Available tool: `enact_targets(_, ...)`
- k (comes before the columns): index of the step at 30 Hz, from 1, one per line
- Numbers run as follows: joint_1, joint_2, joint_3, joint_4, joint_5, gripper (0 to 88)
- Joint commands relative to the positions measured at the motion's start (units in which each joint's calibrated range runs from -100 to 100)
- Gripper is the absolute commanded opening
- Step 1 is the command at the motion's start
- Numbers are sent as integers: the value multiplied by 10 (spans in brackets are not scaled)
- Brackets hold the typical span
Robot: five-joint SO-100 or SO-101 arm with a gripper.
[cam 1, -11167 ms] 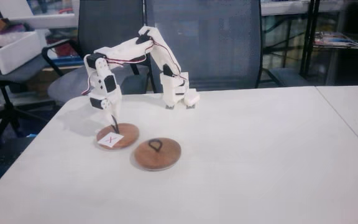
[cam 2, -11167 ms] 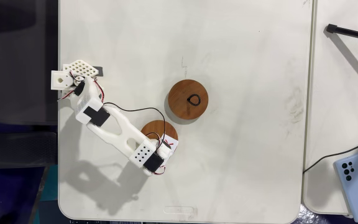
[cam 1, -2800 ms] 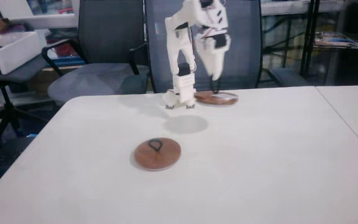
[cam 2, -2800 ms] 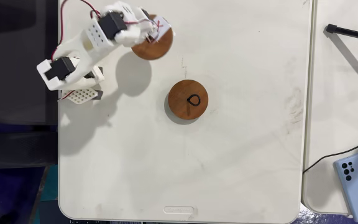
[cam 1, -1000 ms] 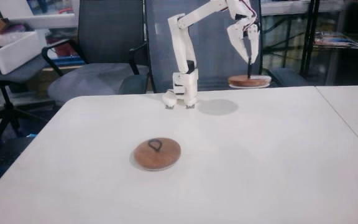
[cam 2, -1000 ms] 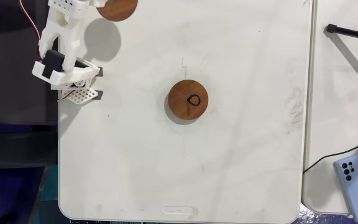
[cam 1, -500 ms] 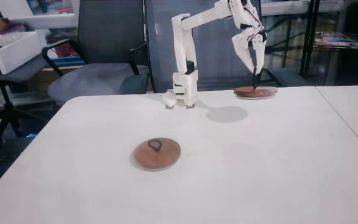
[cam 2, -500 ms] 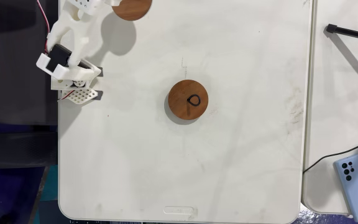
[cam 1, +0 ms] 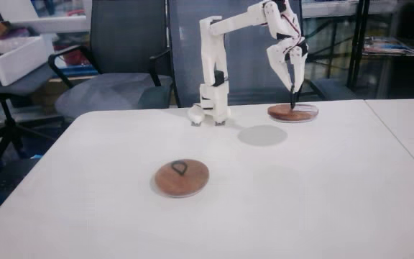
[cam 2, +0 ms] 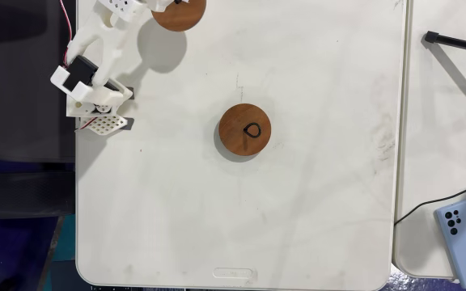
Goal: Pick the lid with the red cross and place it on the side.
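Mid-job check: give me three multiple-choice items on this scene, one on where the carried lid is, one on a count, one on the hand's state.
1. Where is the carried lid?
A. table's far edge
B. middle of the table
C. on the chair

2. How many brown lids are there?
A. one
B. two
C. three

3. The hand is:
A. wide open, far from the lid
B. pointing down onto the lid
C. resting on the phone

Answers: 1 A, it hangs in the air by the far edge of the table; 2 B, the other lid lies mid-table; 3 B, its tips meet the lid's top.

Matt wooden lid (cam 1: 182,178), smooth table (cam 1: 300,187)
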Motion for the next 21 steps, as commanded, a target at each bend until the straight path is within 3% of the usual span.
enact_targets(1, -1, -4, -2, -28, -9, 7)
enact_targets(21, 2, -12, 160, -155, -30, 6)
